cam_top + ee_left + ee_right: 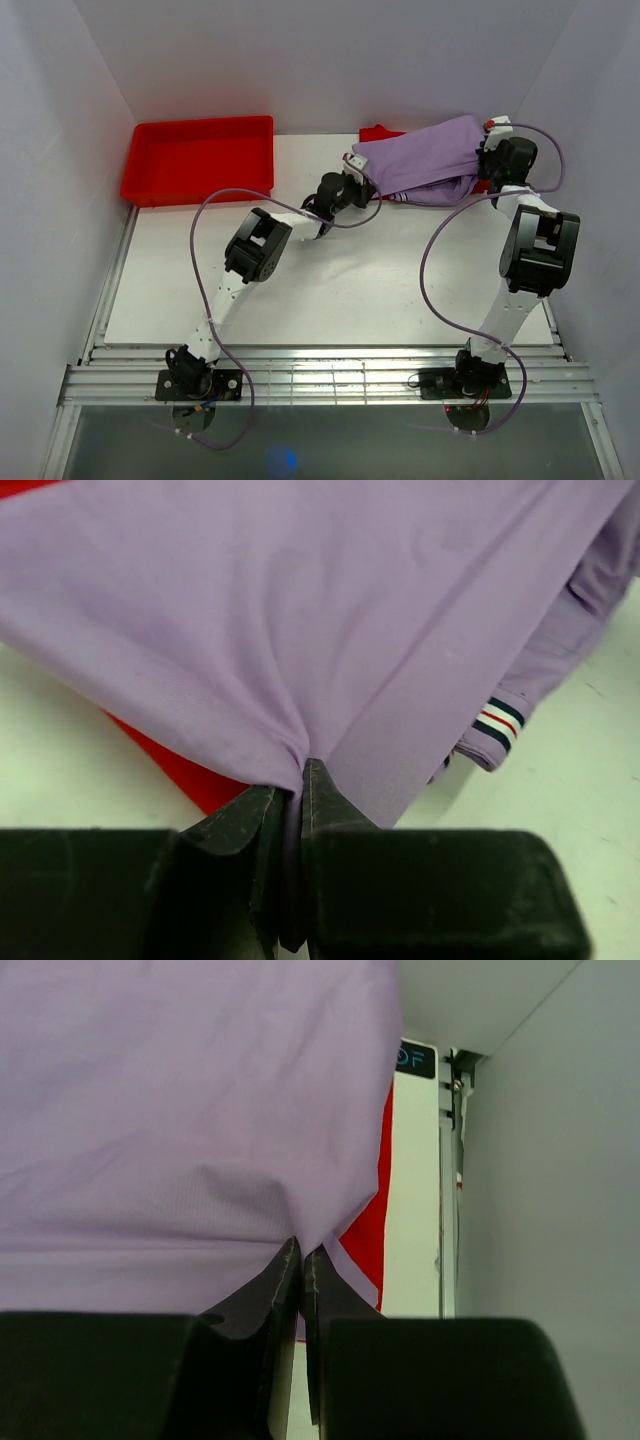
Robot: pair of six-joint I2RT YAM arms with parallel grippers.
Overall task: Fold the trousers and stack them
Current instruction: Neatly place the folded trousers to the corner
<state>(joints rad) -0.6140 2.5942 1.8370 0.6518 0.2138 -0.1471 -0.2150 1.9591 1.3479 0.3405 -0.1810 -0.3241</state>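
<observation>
The trousers (425,160) sit at the far right of the worktop (330,290), at about 1 o'clock from its centre. They are folded into a fairly smooth lilac strip stretched between the two arms. The left gripper (300,768) is clamped on a pinch of the lilac fabric at the strip's 9 o'clock end. Its wrist view shows the jaws pressed together, with cloth gathered into folds between the tips. The right gripper (302,1252) bites the fabric edge at the strip's 3 o'clock end, its jaws likewise closed on the cloth. In the left wrist view a cuff (497,720) with dark, white and red stripes pokes out at 4 o'clock, below the main sheet of fabric. A red item (380,132) lies under the trousers, with a corner showing at their 10 o'clock side; what it is cannot be told. The red tray (200,158) rests at 10 o'clock on the worktop, well apart from the trousers.
</observation>
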